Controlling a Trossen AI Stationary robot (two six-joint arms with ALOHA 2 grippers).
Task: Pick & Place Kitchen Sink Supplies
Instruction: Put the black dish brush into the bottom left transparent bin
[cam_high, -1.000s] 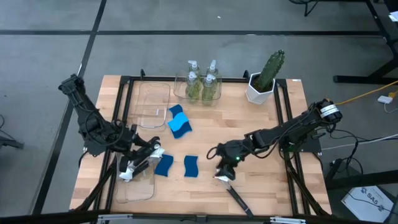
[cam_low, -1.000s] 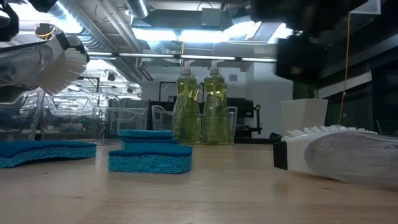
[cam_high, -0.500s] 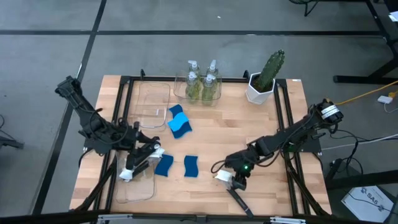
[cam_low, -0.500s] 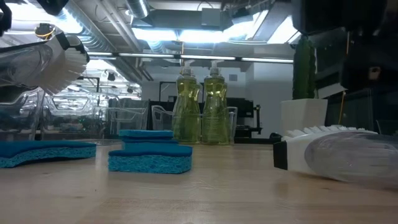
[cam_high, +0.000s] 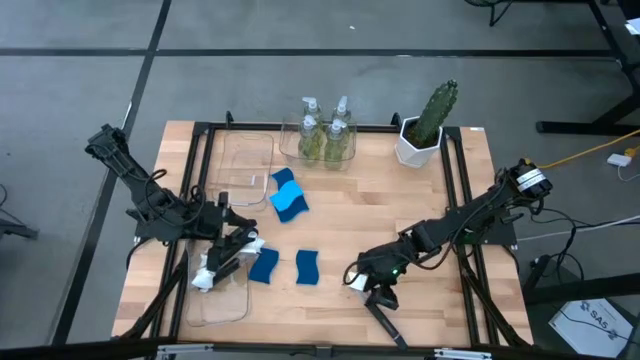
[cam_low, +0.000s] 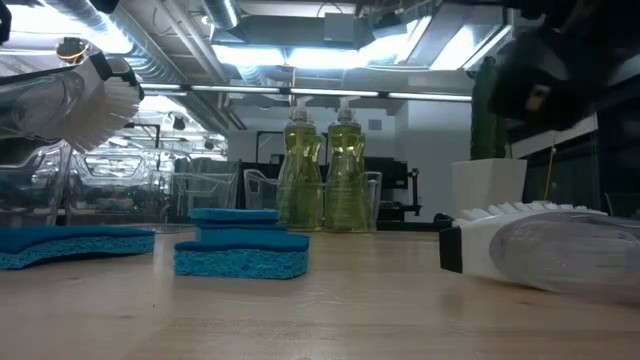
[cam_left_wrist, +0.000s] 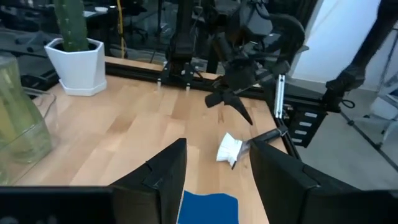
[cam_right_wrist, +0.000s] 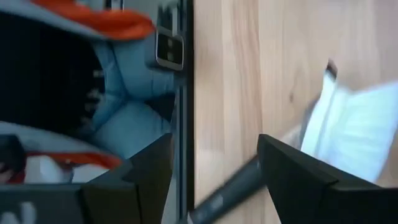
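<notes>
One black-handled dish brush (cam_high: 372, 305) lies on the table near its near edge, white bristles up. My right gripper (cam_high: 368, 287) is open and low over it. In the right wrist view the handle (cam_right_wrist: 231, 185) runs between the parted fingers, beside the head (cam_right_wrist: 354, 124); I see no touch. My left gripper (cam_high: 243, 250) is open above the near clear bin (cam_high: 215, 300), facing a blue sponge (cam_left_wrist: 208, 208). A second brush's white head (cam_high: 205, 276) shows under the left arm, raised in the low view (cam_low: 105, 100); its handle is hidden.
Four soap bottles (cam_high: 325, 135) stand in a clear bin at the far edge, beside a cactus in a white pot (cam_high: 425, 125). Another clear bin (cam_high: 245, 170) lies far left. Blue sponges sit mid-table: a stack (cam_high: 288, 198) and two singles (cam_high: 263, 265) (cam_high: 307, 266).
My right gripper has moved toward the table's near edge and down, ending over the brush lying there. That brush has stayed where it was. The left arm has shifted slightly; the sponges and the raised brush head have kept still.
</notes>
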